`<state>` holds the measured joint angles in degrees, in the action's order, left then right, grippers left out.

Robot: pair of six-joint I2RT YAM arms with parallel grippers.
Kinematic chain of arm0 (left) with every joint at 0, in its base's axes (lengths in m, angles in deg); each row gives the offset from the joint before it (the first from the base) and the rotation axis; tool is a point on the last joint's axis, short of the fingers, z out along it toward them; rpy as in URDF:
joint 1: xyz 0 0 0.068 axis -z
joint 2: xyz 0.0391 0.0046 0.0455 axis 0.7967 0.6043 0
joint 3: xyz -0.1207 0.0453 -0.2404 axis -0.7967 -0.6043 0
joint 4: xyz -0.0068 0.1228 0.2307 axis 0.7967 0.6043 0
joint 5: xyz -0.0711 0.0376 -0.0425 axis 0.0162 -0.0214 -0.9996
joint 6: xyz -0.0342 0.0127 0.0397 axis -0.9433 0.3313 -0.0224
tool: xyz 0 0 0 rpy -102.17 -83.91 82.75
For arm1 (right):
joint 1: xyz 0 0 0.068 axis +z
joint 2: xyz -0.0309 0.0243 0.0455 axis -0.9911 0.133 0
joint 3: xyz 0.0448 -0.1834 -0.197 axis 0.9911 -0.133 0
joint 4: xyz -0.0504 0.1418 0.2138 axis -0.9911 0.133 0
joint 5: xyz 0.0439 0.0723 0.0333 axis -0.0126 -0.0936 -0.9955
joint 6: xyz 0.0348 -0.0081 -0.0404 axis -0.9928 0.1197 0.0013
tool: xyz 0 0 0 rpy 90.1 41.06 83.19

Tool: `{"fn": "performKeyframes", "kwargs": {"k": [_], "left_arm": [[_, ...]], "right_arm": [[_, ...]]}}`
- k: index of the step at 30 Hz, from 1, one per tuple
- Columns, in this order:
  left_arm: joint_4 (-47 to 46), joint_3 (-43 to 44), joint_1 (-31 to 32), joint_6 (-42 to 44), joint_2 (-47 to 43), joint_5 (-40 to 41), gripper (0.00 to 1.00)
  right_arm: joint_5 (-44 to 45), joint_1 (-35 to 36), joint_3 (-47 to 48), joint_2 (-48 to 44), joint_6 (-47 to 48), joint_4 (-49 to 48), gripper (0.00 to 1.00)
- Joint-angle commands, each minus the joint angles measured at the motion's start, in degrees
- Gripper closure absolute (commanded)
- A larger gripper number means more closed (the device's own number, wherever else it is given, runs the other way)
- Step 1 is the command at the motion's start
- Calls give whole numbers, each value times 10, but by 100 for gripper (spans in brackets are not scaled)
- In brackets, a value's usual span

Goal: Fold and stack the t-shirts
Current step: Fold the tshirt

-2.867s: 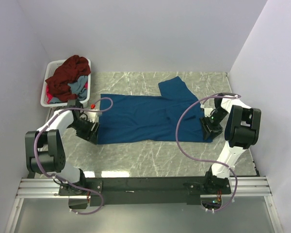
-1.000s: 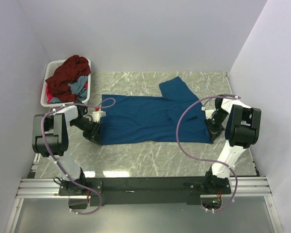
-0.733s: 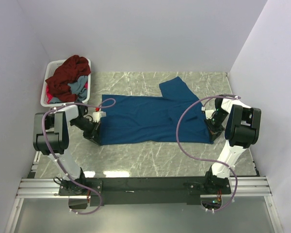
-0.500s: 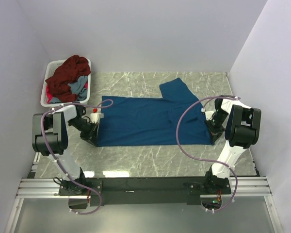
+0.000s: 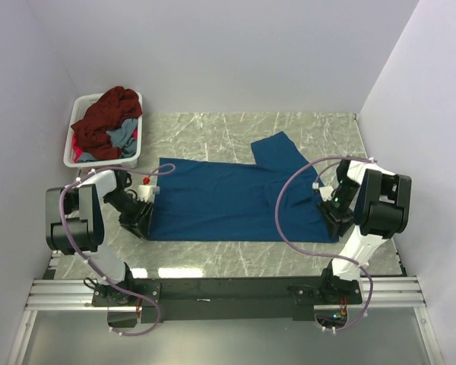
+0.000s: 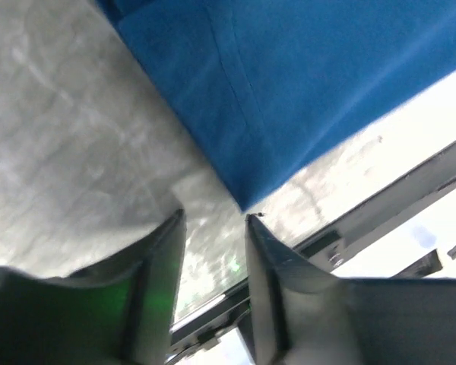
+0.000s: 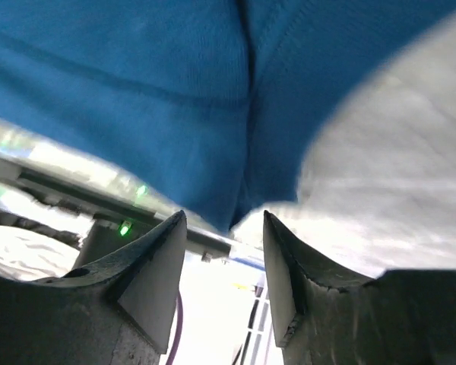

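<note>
Your left gripper [image 6: 213,222] stood with its jaws parted and nothing between them. The near left corner of the deep blue t-shirt [image 6: 289,76] ended just past the fingertips, lying flat on the marbled table [image 6: 76,152]. I could not tell whether the cloth touched a finger.

Your right gripper [image 7: 224,220] was also released, its two fingers wide apart. The shirt's near right corner pointed into the gap between the fingertips, but neither finger was pressed onto it.

From the top view, both grippers sat low at the table surface, one at each near corner of the blue shirt. The shirt lay spread out flat between them, its long side running left to right. One sleeve stuck out toward the far side, right of the middle. Each arm's purple cable [image 5: 283,209] looped above the cloth near its own gripper.

At the table's far left corner stood the white basket [image 5: 71,141], apart from the blue shirt. In it, you had a dark maroon t-shirt [image 5: 102,118] heaped over a grey-blue t-shirt [image 5: 123,137], both crumpled.
</note>
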<state>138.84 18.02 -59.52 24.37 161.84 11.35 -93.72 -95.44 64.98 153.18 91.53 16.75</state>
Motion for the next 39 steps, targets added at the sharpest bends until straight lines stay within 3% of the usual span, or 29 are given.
{"fn": "performKeyframes", "kwargs": {"k": [1, 3, 8, 13, 17, 23, 30, 39], "left_arm": [[27, 42, -17, 37, -39, -23, 51], [44, 92, -23, 52, -46, -51, 43], [30, 175, -22, 34, -34, -132, 43], [-76, 226, -14, -36, -3, -184, 48], [-174, 271, -6, -130, 33, -182, 51], [-271, 325, 22, -196, 96, -130, 51], [-288, 398, 31, -226, 193, -113, 45], [-289, 426, 49, -227, 242, -87, 39]], "right_arm": [[-42, -17, 81, -43, 33, 35, 48], [-88, -19, 123, -43, 24, 55, 49], [-195, -18, 260, 10, -21, 70, 53], [-262, -1, 356, 86, -72, 56, 58], [-285, 7, 408, 112, -133, -20, 57], [-277, 22, 500, 174, -208, -103, 53], [-250, 47, 600, 264, -262, -155, 47], [-174, 93, 613, 314, -288, -235, 39]]}}
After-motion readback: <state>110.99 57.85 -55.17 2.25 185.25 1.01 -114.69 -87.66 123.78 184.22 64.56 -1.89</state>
